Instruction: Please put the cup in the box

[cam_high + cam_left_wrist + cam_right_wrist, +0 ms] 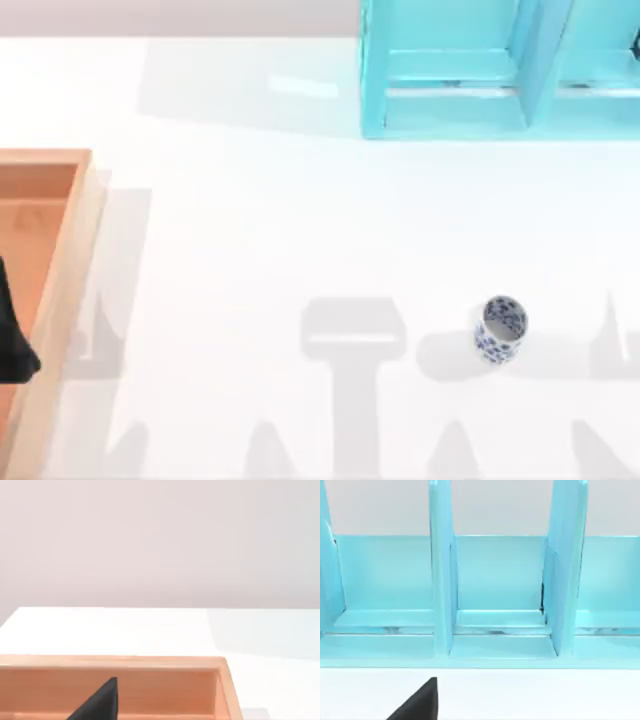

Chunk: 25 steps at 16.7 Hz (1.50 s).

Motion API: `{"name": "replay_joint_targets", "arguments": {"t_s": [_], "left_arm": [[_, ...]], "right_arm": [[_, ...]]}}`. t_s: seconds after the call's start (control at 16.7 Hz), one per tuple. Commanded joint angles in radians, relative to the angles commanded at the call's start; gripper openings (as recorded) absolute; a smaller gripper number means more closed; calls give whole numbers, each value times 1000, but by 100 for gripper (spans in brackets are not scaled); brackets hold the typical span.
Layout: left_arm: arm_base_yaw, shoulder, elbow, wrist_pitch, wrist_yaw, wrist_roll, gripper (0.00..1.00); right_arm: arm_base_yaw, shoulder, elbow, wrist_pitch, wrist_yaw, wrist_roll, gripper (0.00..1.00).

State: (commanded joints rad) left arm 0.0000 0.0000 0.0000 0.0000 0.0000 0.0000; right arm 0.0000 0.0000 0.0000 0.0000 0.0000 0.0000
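Left claw (12,345) over box (60,262) (grip state unclear), cup (500,328) upright, perhaps empty, well apart.

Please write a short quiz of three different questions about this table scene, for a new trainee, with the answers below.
1. True or false: the small white cup with a blue floral pattern already stands inside the large shallow wooden box with an orange-brown inside.
2. Which thing stands at the far edge of the white table? A) the turquoise-painted shelf unit with compartments B) the cup C) the box
3. Fill in: in the top view, the box lies at the table's ____ side.

Key
1. False: it stands upright on the table, towards the right, far from the box.
2. A
3. left
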Motion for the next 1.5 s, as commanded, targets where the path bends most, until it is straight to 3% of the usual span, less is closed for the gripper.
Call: {"name": "replay_joint_targets", "arguments": {"t_s": [0.3,0.6,0.96,1.5], "left_arm": [[-27,58,56,-50,-10,-38,100],[-129,367,357,-270,-61,-204,100],[-328,1021,1007,-671,-152,-499,100],[-756,2103,2151,-1272,-245,-889,100]], "right_arm": [[0,0,0,0,0,0,100],[0,0,0,0,0,0,100],[0,0,0,0,0,0,100],[0,0,0,0,0,0,100]]}}
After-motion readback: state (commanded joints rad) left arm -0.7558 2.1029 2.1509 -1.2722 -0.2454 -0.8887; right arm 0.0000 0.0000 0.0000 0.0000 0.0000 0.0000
